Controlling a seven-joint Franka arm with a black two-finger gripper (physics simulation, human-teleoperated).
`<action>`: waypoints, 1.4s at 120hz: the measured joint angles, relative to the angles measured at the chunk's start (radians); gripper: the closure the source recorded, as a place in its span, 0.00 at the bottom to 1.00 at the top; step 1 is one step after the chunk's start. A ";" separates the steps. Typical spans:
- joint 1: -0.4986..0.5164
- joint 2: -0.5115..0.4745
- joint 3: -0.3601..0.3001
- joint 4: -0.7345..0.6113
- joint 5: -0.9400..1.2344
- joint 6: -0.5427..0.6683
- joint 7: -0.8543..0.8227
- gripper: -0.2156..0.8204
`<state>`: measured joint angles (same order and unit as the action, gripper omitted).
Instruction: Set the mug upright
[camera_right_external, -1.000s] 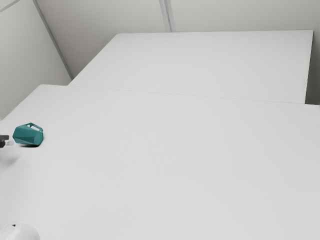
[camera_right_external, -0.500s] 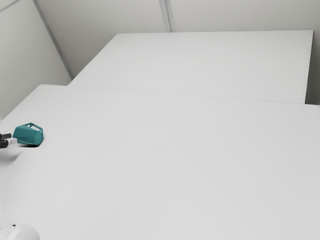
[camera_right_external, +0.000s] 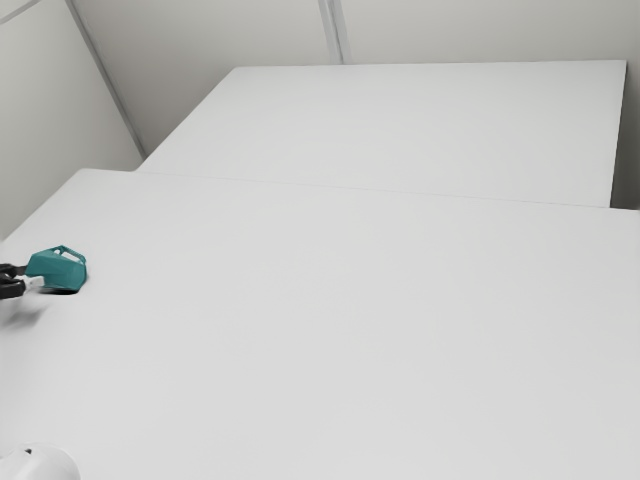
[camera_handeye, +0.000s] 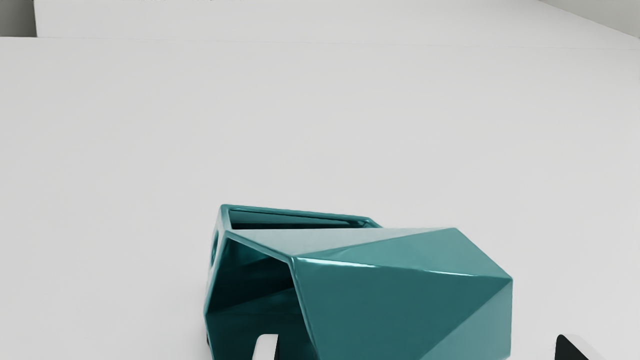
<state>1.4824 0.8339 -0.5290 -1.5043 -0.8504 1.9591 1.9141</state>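
Gripper (camera_right_external: 30, 277) in low and nearly level, fingers (camera_handeye: 266, 346) spread wide, right at the tipped teal mug (camera_right_external: 60, 271), near the worktop (camera_right_external: 330, 330) edge at the exterior view's left

The mug (camera_handeye: 370, 300) was teal, with many flat faces, and lay on its side. It was just before the gripper (camera_right_external: 31, 277), its handle (camera_handeye: 300, 211) on the far side.
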 joint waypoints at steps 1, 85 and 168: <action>0.000 0.000 0.000 0.000 0.000 -0.001 0.001 0.21; -0.012 -0.008 -0.015 -0.030 0.000 -0.048 0.031 0.51; -0.067 -0.126 -0.044 -0.029 -0.017 -0.039 0.028 0.95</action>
<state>1.4158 0.7075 -0.5730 -1.5334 -0.8674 1.9197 1.9426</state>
